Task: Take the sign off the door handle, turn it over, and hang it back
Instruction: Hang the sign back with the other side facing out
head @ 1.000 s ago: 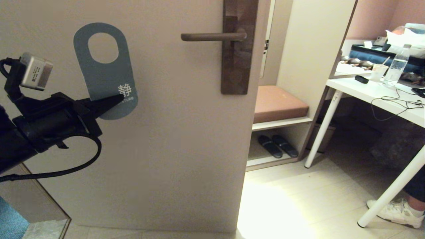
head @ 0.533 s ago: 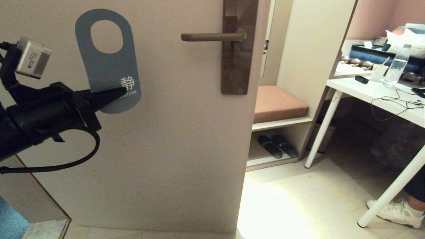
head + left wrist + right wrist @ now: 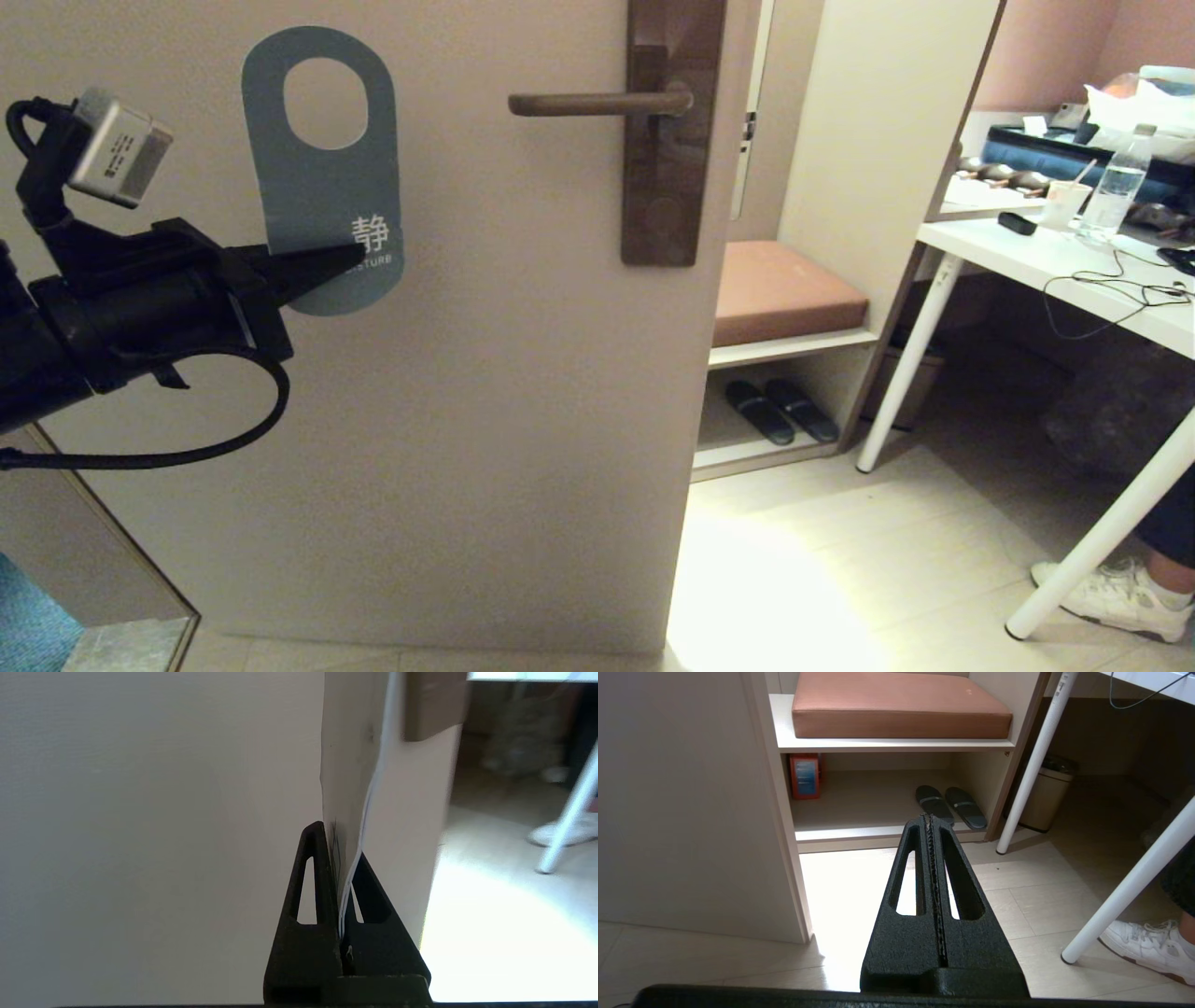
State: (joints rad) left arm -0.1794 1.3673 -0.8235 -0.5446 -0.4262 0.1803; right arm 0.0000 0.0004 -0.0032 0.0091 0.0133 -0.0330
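The sign [image 3: 322, 187] shows its blue-grey face with white characters, and its oval hole is at the top. My left gripper [image 3: 353, 254] is shut on its lower part and holds it upright in front of the door, well left of the door handle [image 3: 597, 103]. The hole is about level with the handle. The handle is a dark horizontal lever on a tall brown backplate [image 3: 672, 131], and nothing hangs on it. In the left wrist view the sign [image 3: 352, 802] is edge-on between the fingers of the left gripper [image 3: 337, 844]. My right gripper [image 3: 930, 820] is shut and empty, well above the floor.
The beige door [image 3: 485, 373] fills the left and middle. Beyond its edge stands a shelf unit with a brown cushion [image 3: 784, 289] and dark slippers [image 3: 780, 411]. A white table [image 3: 1074, 271] with a bottle and cables stands at right, and a person's shoe [image 3: 1120, 593] shows beside its leg.
My left gripper has carried the sign up and then to the right, toward the handle. The sign now stands more upright. The right arm has not moved.
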